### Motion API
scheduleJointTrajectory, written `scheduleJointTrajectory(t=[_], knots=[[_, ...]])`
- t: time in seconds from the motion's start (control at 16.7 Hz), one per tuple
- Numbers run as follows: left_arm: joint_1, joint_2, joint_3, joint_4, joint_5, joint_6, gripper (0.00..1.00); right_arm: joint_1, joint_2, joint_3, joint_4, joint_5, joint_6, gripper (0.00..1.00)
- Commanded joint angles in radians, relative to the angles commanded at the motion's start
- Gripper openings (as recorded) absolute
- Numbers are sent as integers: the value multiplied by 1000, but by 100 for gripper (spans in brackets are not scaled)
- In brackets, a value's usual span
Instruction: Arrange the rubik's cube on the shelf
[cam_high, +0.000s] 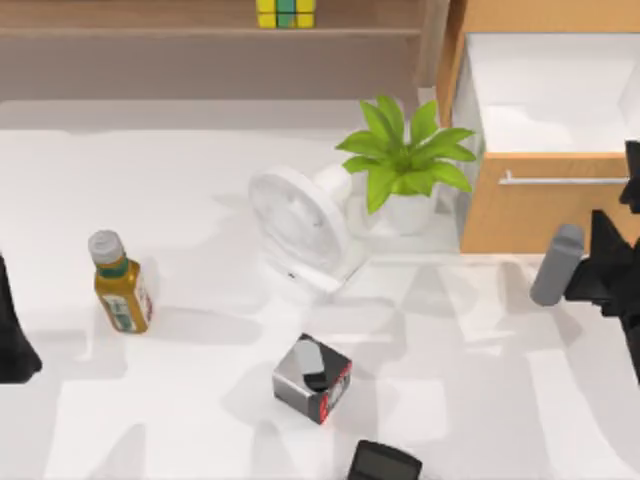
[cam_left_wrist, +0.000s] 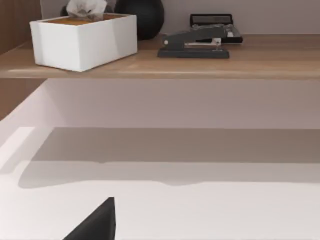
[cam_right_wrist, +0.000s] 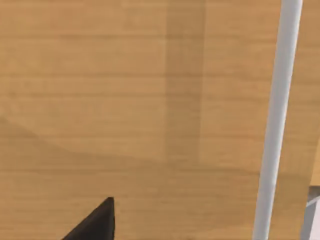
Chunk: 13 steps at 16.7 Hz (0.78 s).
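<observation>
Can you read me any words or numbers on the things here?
None can be read.
Amber bottle with a grey cap: its label is too blurred.
Grey, black and red box: its markings are too blurred.
Yellow and green rubik's cube on the light-brown wooden shelf: no writing.

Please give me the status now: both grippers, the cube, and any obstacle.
Left gripper parked at table's left edge, right gripper by the drawer cabinet. Rubik's cube sits on the shelf. Nothing in the way.
</observation>
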Motion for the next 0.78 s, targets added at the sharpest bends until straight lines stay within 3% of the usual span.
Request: scheduleJointTrajectory(t=[0.36, 0.78], knots=[[0, 0, 0, 0, 0, 0, 100, -12, 2, 26, -25, -12, 0, 100], [0, 0, 0, 0, 0, 0, 100, -12, 2, 26, -25, -12, 0, 47]])
